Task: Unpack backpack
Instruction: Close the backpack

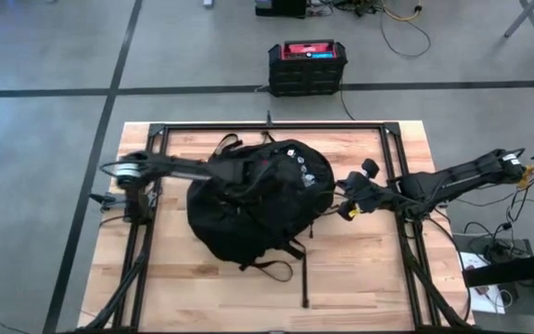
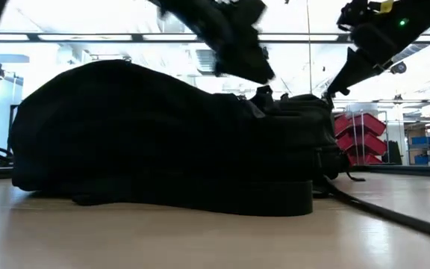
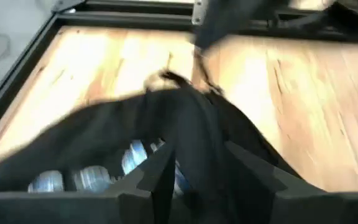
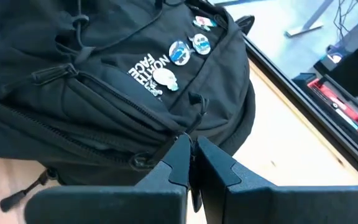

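The black backpack [image 1: 248,199] lies in the middle of the wooden table, with round patches [image 4: 179,53] near its top and straps [image 1: 276,269] trailing toward the near edge. My left gripper [image 3: 197,149] reaches from the table's left over the backpack's top and is part open. Pale blue shiny badges [image 3: 92,177] show on the outside of the backpack. My right gripper [image 4: 191,142] is shut on a zipper pull cord of the backpack. It hangs just off the backpack's right side [image 1: 346,206]. The fingers of my left gripper slant down from the table's left. The backpack lies on the table. Whether there is any fabric between the two fingers, and if so one layer or several, I cannot tell.
A black crate with a red top [image 1: 307,67] stands on the floor beyond the far edge. Black frame rails [image 1: 267,125] run along the table's far side and both ends. Bare wood [image 1: 369,278] lies open at the near right.
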### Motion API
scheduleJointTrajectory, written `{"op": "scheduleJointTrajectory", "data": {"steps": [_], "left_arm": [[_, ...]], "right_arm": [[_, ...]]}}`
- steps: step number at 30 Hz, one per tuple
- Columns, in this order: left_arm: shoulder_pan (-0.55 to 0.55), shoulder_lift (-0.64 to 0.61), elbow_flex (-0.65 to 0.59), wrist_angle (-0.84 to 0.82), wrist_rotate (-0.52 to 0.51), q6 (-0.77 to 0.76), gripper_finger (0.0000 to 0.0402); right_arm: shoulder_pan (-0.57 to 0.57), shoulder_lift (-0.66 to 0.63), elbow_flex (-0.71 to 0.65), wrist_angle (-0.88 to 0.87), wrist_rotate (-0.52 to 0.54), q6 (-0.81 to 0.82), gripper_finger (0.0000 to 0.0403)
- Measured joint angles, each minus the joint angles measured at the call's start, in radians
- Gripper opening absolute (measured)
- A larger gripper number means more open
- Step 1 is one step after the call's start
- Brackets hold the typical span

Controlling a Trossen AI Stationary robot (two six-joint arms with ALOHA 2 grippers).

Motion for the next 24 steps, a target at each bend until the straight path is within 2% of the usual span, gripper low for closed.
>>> {"op": "scheduleJointTrajectory", "data": {"steps": [3,6,12,21,24], "left_arm": [[0.053,0.155,0.122,-0.022,0.073,0.019,0.0119],[0.081,0.259,0.239,-0.018,0.158,0.012,0.0119],[0.103,0.422,0.410,-0.097,0.202,-0.012,0.0119],[0.101,0.458,0.445,-0.116,0.216,-0.018,0.0119],[0.102,0.458,0.443,-0.117,0.205,-0.019,0.0119]], "right_arm": [[0.000,-0.011,-0.001,0.002,-0.037,-0.007,0.0000],[0.022,0.006,-0.010,0.020,-0.050,0.015,0.0000],[0.119,0.114,-0.075,0.254,-0.106,0.029,0.0000],[0.225,0.342,-0.045,0.553,-0.149,0.004,0.0000],[0.223,0.399,-0.007,0.564,-0.162,-0.030,0.0000]]}}
